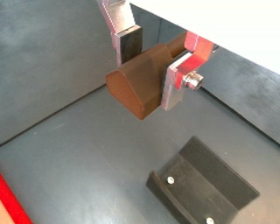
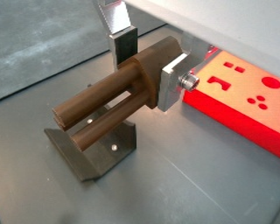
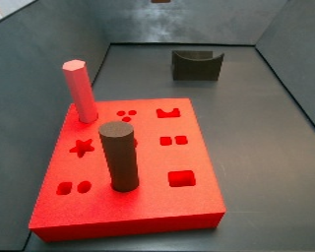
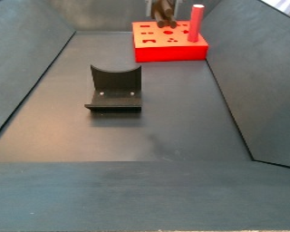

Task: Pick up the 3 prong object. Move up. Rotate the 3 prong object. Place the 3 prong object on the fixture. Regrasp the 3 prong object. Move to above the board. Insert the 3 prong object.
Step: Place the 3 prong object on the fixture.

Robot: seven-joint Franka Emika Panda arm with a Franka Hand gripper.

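Pink hexagonal peg (image 3: 80, 91) and tall dark cylinder (image 3: 118, 156) upright in cut-outs

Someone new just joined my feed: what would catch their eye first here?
The bright red board, with a pink peg and a dark cylinder standing in it. Next, in both wrist views, the gripper holds the brown 3 prong object between its fingers, above the floor and the dark fixture.

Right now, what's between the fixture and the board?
Bare floor between fixture and board in both side views. The gripper, shut on the 3 prong object, hangs above the floor.
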